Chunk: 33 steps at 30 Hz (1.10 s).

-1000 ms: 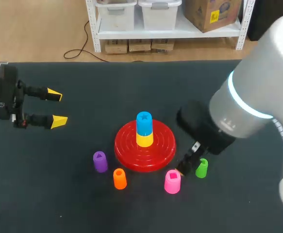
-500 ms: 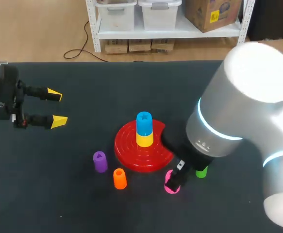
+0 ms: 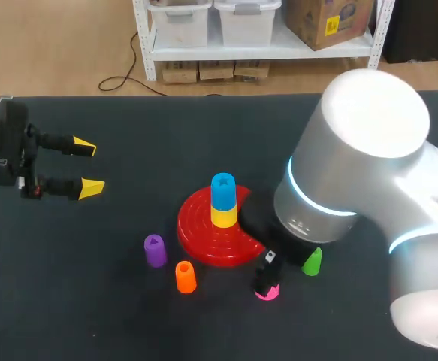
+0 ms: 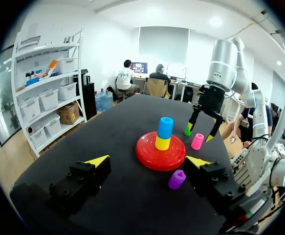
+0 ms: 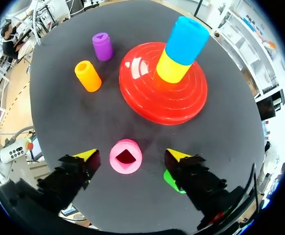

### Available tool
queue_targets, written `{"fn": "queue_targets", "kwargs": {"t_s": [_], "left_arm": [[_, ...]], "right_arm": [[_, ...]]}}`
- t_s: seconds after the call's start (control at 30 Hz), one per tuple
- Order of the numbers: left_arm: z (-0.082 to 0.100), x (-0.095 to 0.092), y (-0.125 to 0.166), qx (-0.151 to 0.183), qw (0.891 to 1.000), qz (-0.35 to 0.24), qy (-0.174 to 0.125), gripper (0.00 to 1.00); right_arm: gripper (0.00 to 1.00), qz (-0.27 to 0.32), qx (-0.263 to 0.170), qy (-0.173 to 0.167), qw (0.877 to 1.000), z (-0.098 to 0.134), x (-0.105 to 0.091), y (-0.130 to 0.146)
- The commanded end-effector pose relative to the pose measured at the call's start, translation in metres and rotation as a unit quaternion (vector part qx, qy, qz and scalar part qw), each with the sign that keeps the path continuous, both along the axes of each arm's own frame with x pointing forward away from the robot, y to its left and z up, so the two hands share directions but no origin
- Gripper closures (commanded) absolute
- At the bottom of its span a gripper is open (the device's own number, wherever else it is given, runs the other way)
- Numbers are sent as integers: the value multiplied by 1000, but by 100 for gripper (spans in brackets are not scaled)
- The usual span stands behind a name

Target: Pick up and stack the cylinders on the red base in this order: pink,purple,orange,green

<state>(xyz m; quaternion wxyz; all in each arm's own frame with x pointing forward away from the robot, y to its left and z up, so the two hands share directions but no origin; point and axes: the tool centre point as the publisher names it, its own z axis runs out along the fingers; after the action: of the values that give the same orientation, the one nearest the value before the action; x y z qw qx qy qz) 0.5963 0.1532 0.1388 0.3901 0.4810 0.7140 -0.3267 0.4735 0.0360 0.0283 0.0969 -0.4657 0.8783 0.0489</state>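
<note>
- Red base (image 3: 217, 229) sat in the lower middle of the head view.
- Right pincer (image 5: 131, 155) stood spread astride the pink cylinder (image 5: 126, 156), seemingly not touching it.
- Left pincer (image 3: 87, 167) hung spread at middle left.
- Pink cylinder stood just lower right of the base.

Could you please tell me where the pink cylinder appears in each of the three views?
Head view: pink cylinder just off the near-right edge of the red base, mostly hidden by the right arm.
Left wrist view: pink cylinder beyond the red base, between the open fingers of the right gripper.
Right wrist view: pink cylinder between that gripper's open fingers.
Shared landmark: the red base.
</note>
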Motion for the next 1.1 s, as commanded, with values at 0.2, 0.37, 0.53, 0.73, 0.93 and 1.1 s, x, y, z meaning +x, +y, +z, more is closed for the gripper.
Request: {"fn": "queue_targets", "kwargs": {"t_s": [0.2,0.37,0.53,0.73,0.93,1.1], "left_arm": [[-2,0,0,-2,1000,0,-3,0],[-2,0,0,-2,1000,0,-3,0],[-2,0,0,-2,1000,0,-3,0],[-2,0,0,-2,1000,0,-3,0],[-2,0,0,-2,1000,0,-3,0],[-2,0,0,-2,1000,0,-3,0]], "right_arm": [[42,1,-14,-7,1000,0,-1,4],[54,4,-19,-10,1000,0,-3,3],[58,7,-21,-15,1000,0,-4,2],[70,9,-19,-19,1000,3,-5,1],[100,7,-13,-24,1000,15,-3,1],[100,5,4,-30,1000,44,9,2]]}}
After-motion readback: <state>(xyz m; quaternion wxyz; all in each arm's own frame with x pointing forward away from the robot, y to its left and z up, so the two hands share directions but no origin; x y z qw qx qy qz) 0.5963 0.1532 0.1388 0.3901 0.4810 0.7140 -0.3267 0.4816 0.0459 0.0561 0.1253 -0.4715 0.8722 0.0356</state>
